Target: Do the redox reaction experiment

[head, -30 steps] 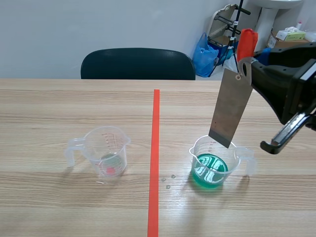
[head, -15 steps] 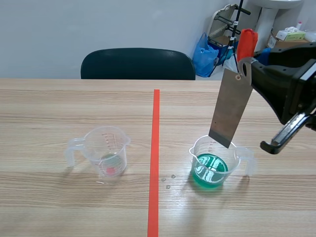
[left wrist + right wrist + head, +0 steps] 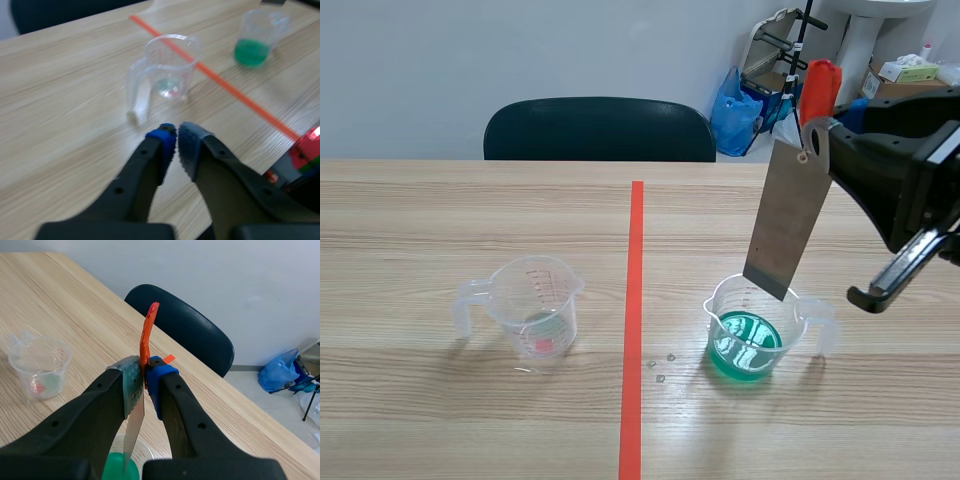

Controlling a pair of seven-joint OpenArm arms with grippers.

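A clear measuring cup (image 3: 750,335) holding green liquid stands right of the red tape line. My right gripper (image 3: 813,138) is shut on a grey metal sheet (image 3: 786,220) with an orange-red handle; the sheet hangs tilted, its lower edge at the cup's rim, above the liquid. In the right wrist view, the sheet (image 3: 133,426) is pinched between the fingers of the right gripper (image 3: 144,381), over the green cup (image 3: 119,469). A second clear cup (image 3: 527,308), with only a residue at its bottom, stands left of the line. My left gripper (image 3: 175,145) is shut on nothing, high above the table and well away from that cup (image 3: 167,70).
A few droplets (image 3: 660,366) lie on the wooden table (image 3: 440,210) beside the tape line. A dark chair (image 3: 600,128) stands behind the table's far edge. Bags and boxes (image 3: 740,110) sit on the floor at the back right.
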